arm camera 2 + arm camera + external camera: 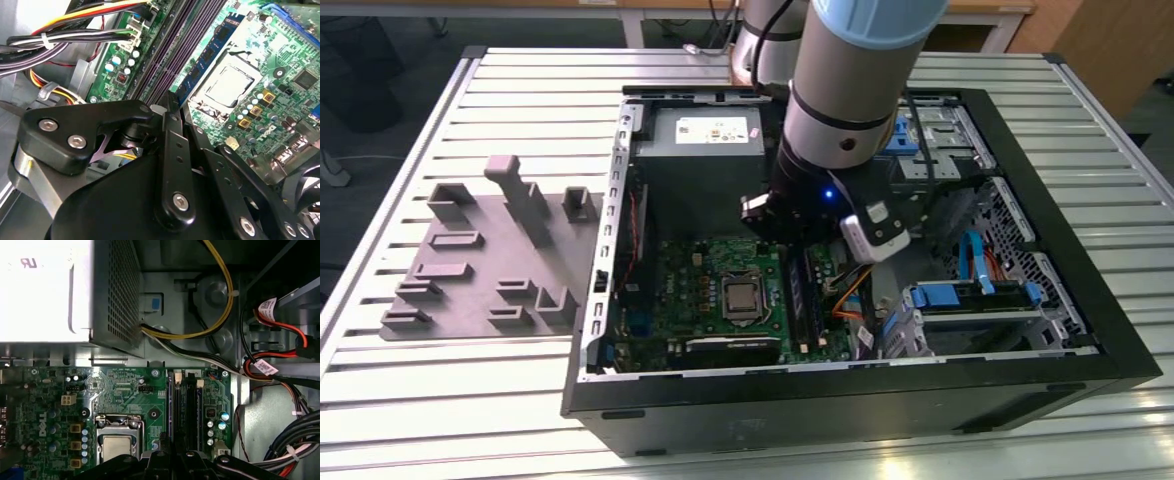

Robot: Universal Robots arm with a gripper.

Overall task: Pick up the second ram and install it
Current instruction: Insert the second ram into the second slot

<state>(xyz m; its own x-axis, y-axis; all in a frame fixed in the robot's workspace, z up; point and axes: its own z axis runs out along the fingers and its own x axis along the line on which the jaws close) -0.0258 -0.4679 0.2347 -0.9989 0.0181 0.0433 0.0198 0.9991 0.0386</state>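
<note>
The tray [467, 270] lies beside the case [854, 400], toward the exterior view's left.

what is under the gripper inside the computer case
Long black memory slots on the motherboard, beside the processor socket. The gripper covers one end of the slots, and holds a memory stick at its fingertips.

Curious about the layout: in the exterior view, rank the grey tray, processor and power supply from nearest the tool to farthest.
1. Processor, on the board beside the tool.
2. Power supply, at the far end of the case.
3. Grey tray, outside it, the exterior view's left.
</note>
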